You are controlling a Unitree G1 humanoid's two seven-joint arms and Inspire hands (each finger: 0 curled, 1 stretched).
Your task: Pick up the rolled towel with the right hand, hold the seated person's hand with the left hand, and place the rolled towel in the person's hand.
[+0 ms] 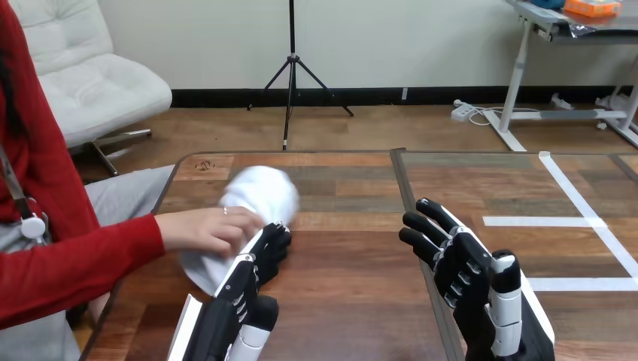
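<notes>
Now, rolled towel [262, 194] under person's hand [205, 229], touching left hand [239, 284] fingers [275, 239]

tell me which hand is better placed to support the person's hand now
Left. The left hand lies right beside the person's hand and the rolled towel under it; the right hand hangs open, well apart from both.
</notes>
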